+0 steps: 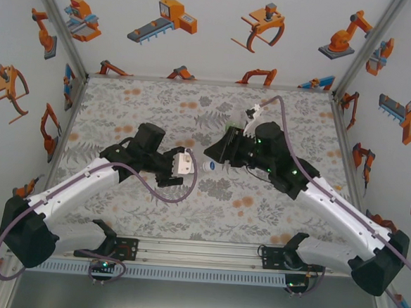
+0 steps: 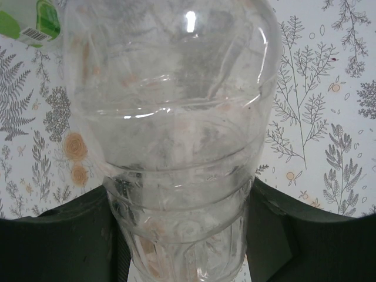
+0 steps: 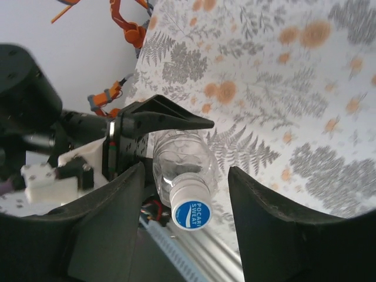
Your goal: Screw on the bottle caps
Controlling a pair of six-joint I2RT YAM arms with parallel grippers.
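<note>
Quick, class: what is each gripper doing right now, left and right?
Left gripper: closed on the clear bottle.
Right gripper: open, jaws either side of the bottle's cap, not touching it.

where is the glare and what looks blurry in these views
Left wrist: a bright glare streak near the top of the clear bottle, which looks hazy this close, while the floral cloth behind is sharp. Right wrist: its own fingers are dark and soft, the cap crisp. Top external: even light, no harsh shadows.

Between left gripper (image 1: pixel 189 164) and right gripper (image 3: pixel 185 170) the bottle (image 3: pixel 179 155) blocks passage; far table (image 1: pixel 160 101) open.
</note>
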